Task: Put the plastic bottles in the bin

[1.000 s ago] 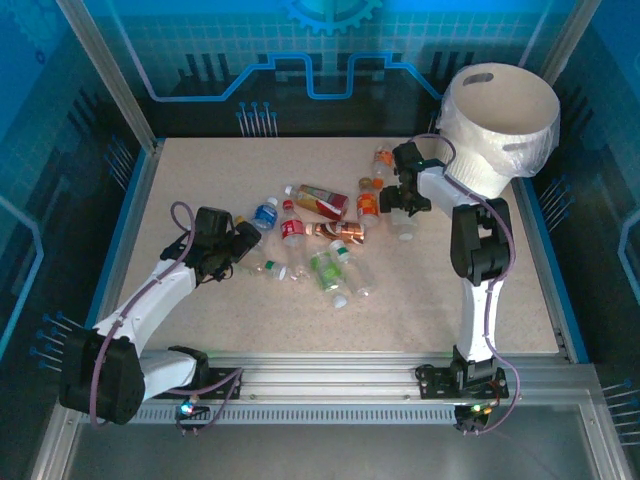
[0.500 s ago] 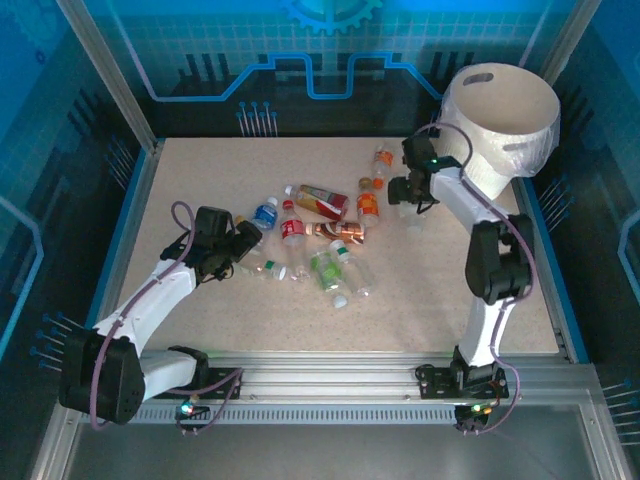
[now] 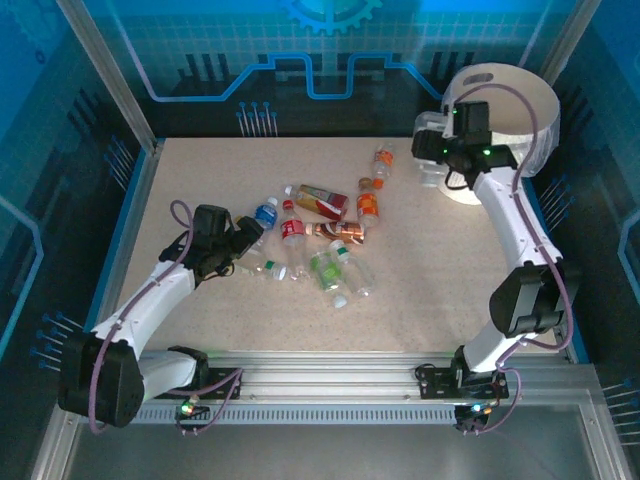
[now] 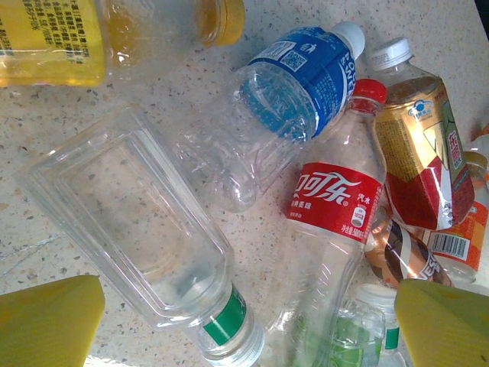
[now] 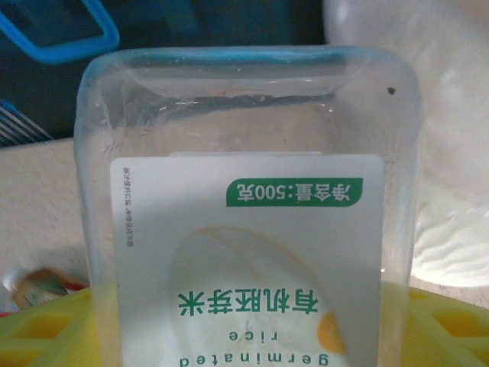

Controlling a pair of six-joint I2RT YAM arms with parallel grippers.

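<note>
a clear, square-sided plastic bottle with a white-and-green label [image 5: 244, 229] is gripped by the right gripper [image 3: 432, 152], raised just beside the large round white bag-lined bin [image 3: 540, 100], whose mouth is found beyond, to the right. the left gripper [image 4: 248, 317] is spread wide above the heaped plastic bottles [image 3: 293, 230].

Speckled beige bench [image 3: 430, 290] fills the middle, with blue trim along its sides. Glowing blue panels [image 3: 190, 60] wall it in from 9 round to 3 o'clock, with a gear graphic [image 3: 330, 12] at 12. Aluminium posts [image 3: 108, 75] frame the back corners, and a slotted metal rail [image 3: 330, 385] runs across at 6 o'clock.
</note>
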